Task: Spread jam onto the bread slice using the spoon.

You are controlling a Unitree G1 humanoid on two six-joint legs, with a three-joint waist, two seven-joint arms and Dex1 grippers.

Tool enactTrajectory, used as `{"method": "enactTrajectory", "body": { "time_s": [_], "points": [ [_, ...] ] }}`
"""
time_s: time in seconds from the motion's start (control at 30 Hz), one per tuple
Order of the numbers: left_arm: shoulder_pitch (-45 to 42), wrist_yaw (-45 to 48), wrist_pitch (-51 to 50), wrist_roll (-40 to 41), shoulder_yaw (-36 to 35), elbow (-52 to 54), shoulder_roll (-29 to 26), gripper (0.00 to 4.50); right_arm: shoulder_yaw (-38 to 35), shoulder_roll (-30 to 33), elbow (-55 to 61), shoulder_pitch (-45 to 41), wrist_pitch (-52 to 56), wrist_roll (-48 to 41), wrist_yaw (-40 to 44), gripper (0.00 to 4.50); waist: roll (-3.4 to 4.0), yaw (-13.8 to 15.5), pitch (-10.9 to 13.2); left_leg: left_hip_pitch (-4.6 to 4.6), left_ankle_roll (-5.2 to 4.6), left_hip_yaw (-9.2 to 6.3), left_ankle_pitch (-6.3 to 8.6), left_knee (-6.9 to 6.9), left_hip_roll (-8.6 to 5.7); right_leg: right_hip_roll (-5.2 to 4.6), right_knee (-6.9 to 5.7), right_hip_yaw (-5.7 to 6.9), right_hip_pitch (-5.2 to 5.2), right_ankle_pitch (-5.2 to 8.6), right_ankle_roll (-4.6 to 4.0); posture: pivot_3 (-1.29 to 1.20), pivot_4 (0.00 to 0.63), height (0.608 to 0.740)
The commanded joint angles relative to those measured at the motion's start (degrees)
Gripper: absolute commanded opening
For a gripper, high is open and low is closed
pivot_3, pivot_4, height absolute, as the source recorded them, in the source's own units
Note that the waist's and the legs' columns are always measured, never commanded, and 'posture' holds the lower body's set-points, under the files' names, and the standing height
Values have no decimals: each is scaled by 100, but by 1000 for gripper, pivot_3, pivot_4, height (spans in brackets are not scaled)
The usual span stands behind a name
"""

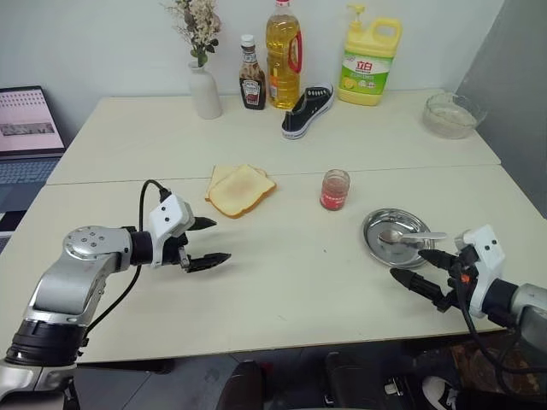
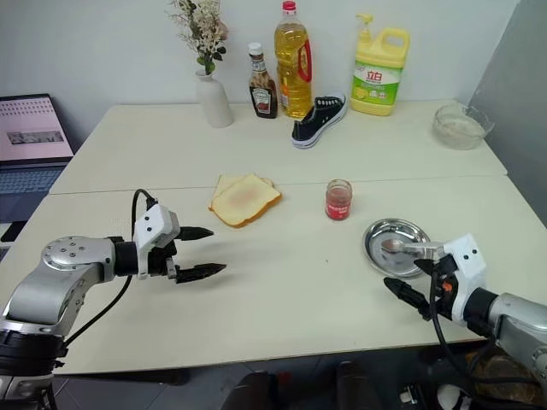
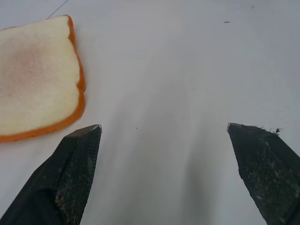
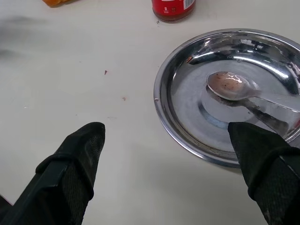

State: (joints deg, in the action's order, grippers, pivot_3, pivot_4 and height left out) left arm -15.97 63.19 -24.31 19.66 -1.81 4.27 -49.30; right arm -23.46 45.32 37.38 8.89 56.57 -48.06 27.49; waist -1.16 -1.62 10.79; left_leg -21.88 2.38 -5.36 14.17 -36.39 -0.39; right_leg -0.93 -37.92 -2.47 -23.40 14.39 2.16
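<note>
The bread slice point(image 1: 245, 193), toasted with a golden crust, lies mid-table on top of a paler slice point(image 1: 220, 175). To its right stands the small glass jar of red jam point(image 1: 335, 190). The silver spoon point(image 4: 232, 85) rests in a round steel dish point(image 1: 373, 224), bowl smeared with jam, handle toward the dish's right rim. My left gripper point(image 1: 220, 240) hovers open over the table in front of the bread, holding nothing. My right gripper point(image 1: 408, 264) is open just in front of the dish, one fingertip point(image 4: 262, 154) near the spoon's handle end.
Along the table's back edge stand a white vase with flowers point(image 1: 204, 90), a ketchup bottle point(image 1: 251, 85), an oil bottle point(image 1: 283, 55), a yellow detergent jug point(image 1: 369, 64), a black shoe point(image 1: 308, 109) and a glass bowl point(image 1: 450, 115). A laptop point(image 1: 30, 128) sits at far left.
</note>
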Motion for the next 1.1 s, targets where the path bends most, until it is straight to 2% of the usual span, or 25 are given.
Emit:
{"method": "enactTrajectory", "body": {
  "time_s": [0.03,0.7,1.1],
  "points": [
    [-19,9,-38,83,-63,261,-30,4500,-160,66,126,-121,-39,-124,53,4465,0,0,0,0,0,0,0,0,0,0,0,0,0,0,0,0,150,740],
    [-50,-137,-163,107,-144,217,-45,4500,-198,197,75,-83,-37,-82,158,4465,0,0,0,0,0,0,0,-2,0,0,-1,0,0,0,0,0,150,740],
    [-583,-293,-264,103,-196,-350,65,4500,-328,327,163,-102,72,-284,179,4465,0,0,0,0,0,0,0,-6,-3,0,-3,0,1,0,0,0,150,740]
  ]
}}
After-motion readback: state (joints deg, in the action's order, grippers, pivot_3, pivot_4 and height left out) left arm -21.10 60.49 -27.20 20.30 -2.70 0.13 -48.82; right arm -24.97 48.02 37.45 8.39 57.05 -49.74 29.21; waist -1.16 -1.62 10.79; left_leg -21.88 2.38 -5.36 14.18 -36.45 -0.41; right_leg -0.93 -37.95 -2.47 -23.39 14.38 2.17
